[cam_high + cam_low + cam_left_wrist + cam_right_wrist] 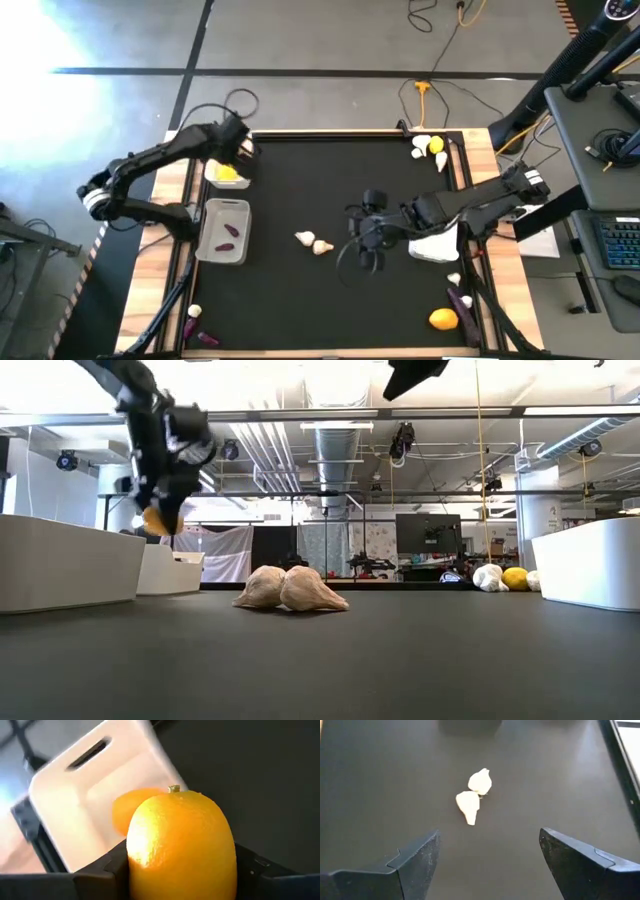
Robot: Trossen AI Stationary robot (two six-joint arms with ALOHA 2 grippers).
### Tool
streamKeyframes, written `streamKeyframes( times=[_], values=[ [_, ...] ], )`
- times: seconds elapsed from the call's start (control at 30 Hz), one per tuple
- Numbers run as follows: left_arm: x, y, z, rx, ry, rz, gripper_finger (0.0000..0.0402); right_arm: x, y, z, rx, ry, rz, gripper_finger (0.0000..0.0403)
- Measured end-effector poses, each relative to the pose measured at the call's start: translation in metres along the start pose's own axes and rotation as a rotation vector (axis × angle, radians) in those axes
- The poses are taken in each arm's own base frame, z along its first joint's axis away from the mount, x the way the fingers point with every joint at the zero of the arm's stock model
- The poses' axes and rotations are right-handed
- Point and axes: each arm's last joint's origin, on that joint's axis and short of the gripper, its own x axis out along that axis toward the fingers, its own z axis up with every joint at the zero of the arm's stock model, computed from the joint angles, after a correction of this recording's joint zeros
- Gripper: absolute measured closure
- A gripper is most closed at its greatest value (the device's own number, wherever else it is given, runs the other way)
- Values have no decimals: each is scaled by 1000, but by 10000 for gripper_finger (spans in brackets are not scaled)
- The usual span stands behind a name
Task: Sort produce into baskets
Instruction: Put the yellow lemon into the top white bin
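Note:
My left gripper hangs over the far left basket and is shut on a yellow-orange citrus. Another citrus lies inside that basket. The basket nearer on the left holds two purple eggplants. My right gripper stands open above the middle of the mat. Two white garlic bulbs lie side by side on the mat ahead of it, between its fingers' lines but well clear of them. A third basket sits partly under the right arm. My left gripper pinches the citrus by two opposite sides between its two fingers. The fingers come slanting down from above. The fruit's stem end points away from the wrist. The citrus hangs lifted clear, above the basket's edge.
More produce lies loose on the mat. A garlic and a citrus lie at the far right corner. A citrus, an eggplant and a garlic are at the near right. A garlic and eggplants are at the near left.

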Motion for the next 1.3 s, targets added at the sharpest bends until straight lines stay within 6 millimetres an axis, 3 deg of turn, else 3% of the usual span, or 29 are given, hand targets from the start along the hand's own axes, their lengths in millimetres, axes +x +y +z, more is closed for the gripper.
streamKeyframes(
  times=[0.2,0.37,0.67,0.87,1.07,1.2,1.3],
  values=[
    [33,35,7,-136,103,63,209,3,-10,2,-3,7,-13,74],
    [47,37,29,-213,76,127,197,4,-12,3,4,8,-8,74],
    [77,48,52,-220,215,236,168,-2,-15,-1,125,34,-15,74],
    [70,54,60,-196,245,169,121,-1,-15,-13,123,134,-35,74],
    [55,54,58,-225,232,61,84,-1,-1,-21,97,166,5,74],
    [15,36,49,-238,96,-100,85,-8,23,-37,6,226,31,74],
    [-27,6,30,-163,-69,-188,92,-10,45,-53,-24,265,73,74]
  ],
)
